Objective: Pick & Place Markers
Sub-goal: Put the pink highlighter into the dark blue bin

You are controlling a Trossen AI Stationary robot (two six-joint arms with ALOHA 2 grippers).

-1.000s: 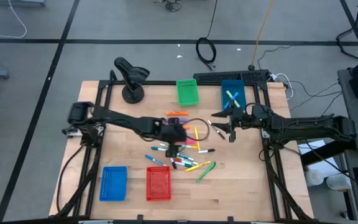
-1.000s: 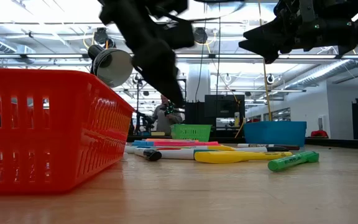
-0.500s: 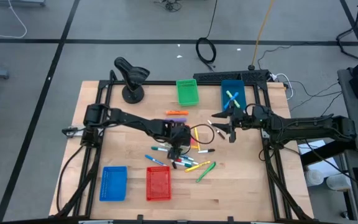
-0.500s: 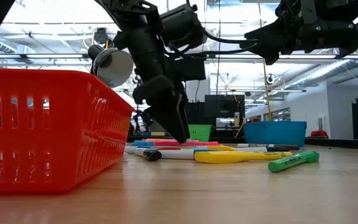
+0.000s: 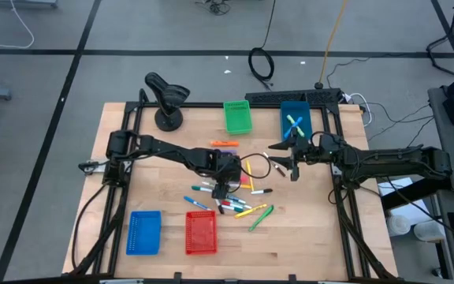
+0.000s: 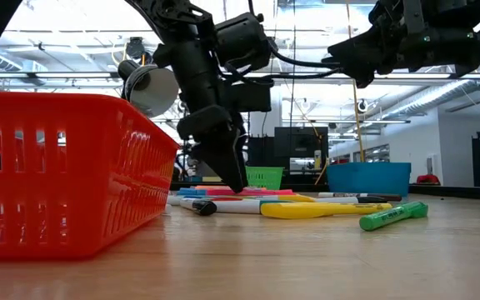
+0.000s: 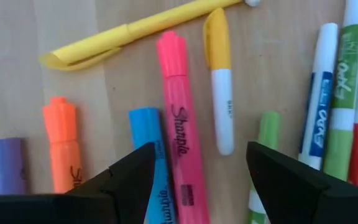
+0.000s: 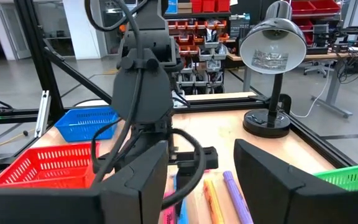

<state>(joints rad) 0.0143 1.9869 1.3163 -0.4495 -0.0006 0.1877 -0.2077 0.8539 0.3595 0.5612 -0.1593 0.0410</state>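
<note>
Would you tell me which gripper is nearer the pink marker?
Left. The left gripper hangs open directly over the pink marker; the right gripper waits open, off to the side above the table.

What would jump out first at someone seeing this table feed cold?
The scatter of bright markers at the table's centre, with the left gripper lowered over them, jaws open around a pink marker. Then the baskets: red basket and blue basket at the near edge, green basket and teal basket at the far edge. The right gripper hangs open, raised, right of the pile.
</note>
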